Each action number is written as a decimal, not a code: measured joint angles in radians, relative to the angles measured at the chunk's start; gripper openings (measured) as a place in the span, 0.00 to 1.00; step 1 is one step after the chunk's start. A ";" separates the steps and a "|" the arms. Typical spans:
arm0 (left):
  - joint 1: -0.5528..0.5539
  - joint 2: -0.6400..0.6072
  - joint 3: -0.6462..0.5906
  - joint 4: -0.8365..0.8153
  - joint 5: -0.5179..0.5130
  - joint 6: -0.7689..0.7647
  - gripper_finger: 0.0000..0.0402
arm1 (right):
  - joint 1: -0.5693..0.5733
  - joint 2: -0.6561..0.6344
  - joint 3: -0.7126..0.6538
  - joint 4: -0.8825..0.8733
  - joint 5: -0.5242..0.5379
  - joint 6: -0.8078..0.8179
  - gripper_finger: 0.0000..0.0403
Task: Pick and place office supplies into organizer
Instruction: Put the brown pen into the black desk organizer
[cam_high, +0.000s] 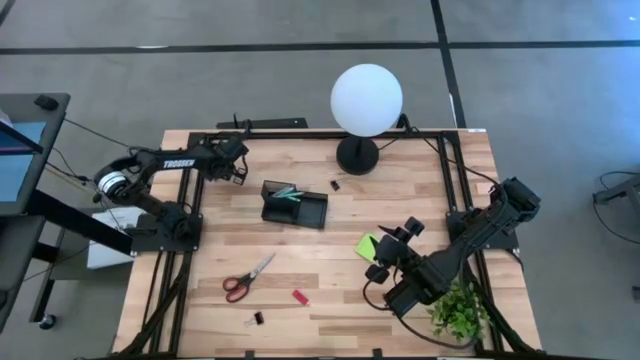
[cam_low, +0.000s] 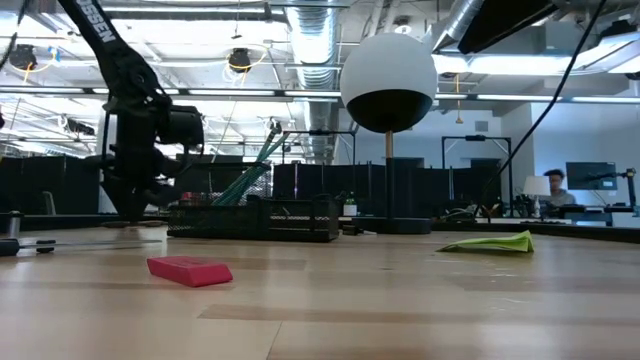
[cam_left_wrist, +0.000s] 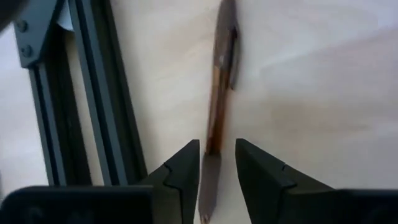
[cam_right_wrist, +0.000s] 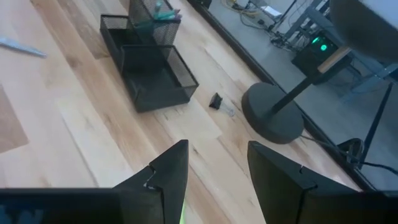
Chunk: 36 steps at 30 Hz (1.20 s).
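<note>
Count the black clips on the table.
2. One clip lies between the organizer and the lamp base; the other clip sits alone, just past the scissors. More may be hidden inside the organizer.

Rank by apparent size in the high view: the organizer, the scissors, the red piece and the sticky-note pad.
Largest to smallest, as seen from above:
1. organizer
2. scissors
3. sticky-note pad, though the right gripper partly covers it, so its rank against the scissors is unsure
4. red piece
</note>
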<state>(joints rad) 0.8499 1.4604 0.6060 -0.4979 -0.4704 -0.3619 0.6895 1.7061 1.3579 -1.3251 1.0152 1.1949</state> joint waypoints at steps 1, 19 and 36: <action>-0.005 0.012 0.000 0.000 -0.008 -0.002 0.23 | 0.002 0.000 0.000 0.002 -0.008 0.000 0.40; -0.095 0.023 0.010 -0.074 0.144 -0.141 0.21 | 0.054 0.000 0.000 0.022 -0.020 0.001 0.40; -0.525 -0.095 0.164 -0.257 0.057 -0.351 0.04 | -0.031 0.000 0.000 0.025 -0.019 -0.043 0.40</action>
<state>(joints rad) 0.3252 1.3654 0.7700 -0.7544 -0.4136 -0.7132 0.6590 1.7061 1.3579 -1.3003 0.9960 1.1515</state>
